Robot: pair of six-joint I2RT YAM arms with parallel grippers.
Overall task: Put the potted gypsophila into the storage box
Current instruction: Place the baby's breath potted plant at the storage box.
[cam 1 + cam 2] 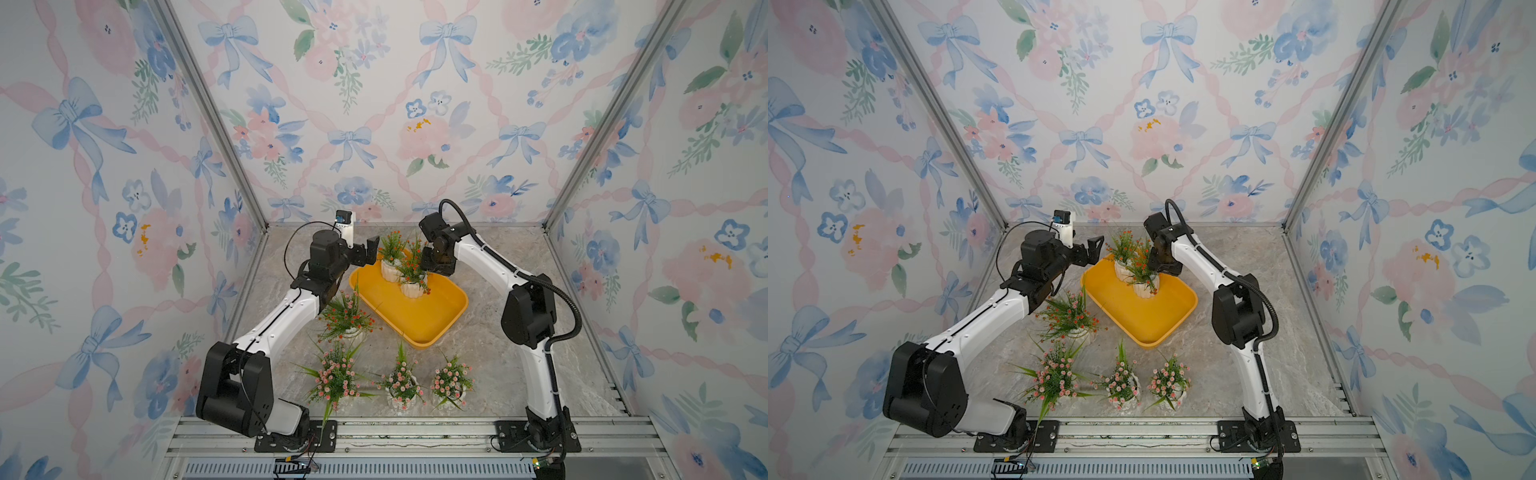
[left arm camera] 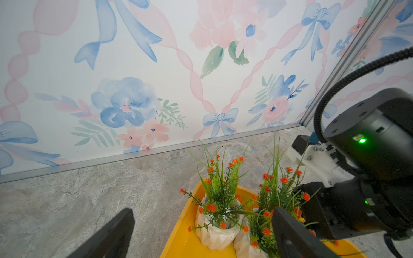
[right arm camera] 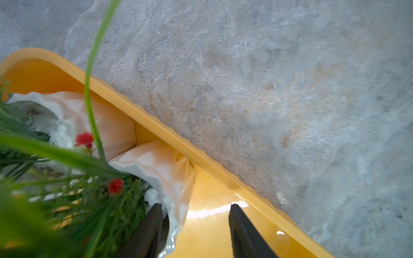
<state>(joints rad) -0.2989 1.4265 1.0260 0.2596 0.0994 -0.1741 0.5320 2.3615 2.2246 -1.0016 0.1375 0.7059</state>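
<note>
Tabletop [image 1: 498, 353]: storage box [image 1: 419, 318] diagonal, pots [image 1: 412, 289] upright; left end effector [image 1: 371, 251], right end effector [image 3: 194, 211] spread.

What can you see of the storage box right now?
The storage box is a shallow, glossy yellow-orange plastic bin with rounded corners and a rolled rim, lying diagonal on the marble-look table. Its far corner holds two upright orange-flowered pots, a far pot and a nearer pot, touching. The rest is bare. The right gripper hovers open over it, straddling the nearer pot's wall.
</note>
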